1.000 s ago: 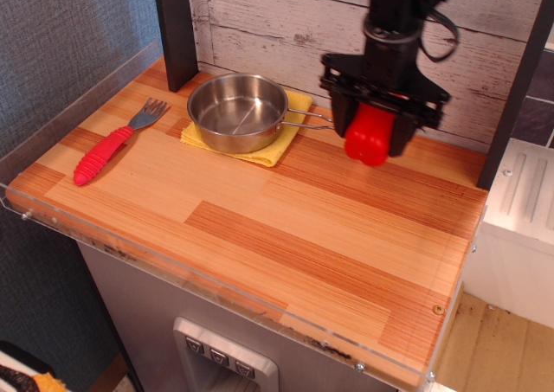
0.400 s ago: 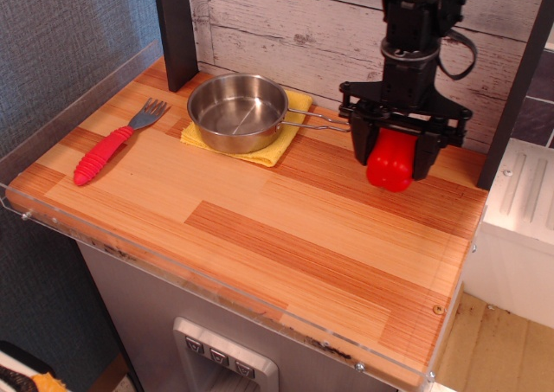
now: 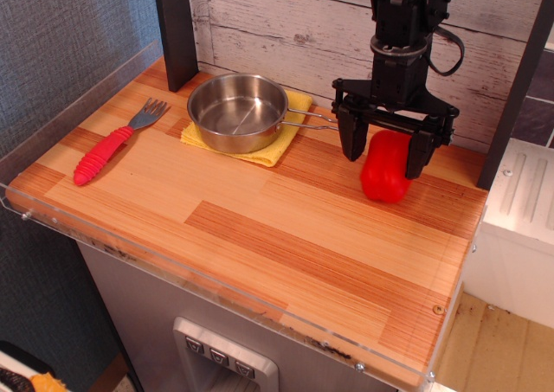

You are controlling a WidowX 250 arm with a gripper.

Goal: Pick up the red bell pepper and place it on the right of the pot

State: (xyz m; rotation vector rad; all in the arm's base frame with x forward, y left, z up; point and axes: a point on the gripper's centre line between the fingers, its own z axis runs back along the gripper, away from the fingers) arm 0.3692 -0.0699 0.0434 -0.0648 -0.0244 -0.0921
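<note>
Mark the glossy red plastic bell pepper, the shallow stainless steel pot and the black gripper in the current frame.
Glossy red plastic bell pepper point(image 3: 385, 171): table camera view, centre of its front face.
Shallow stainless steel pot point(image 3: 237, 111): same view, bare inside bottom.
Black gripper point(image 3: 385, 154): same view, midway between the spread fingertips.

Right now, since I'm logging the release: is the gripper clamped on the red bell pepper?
No, the gripper stands open, its fingers spread wider than the red bell pepper, which rests on the table.
</note>
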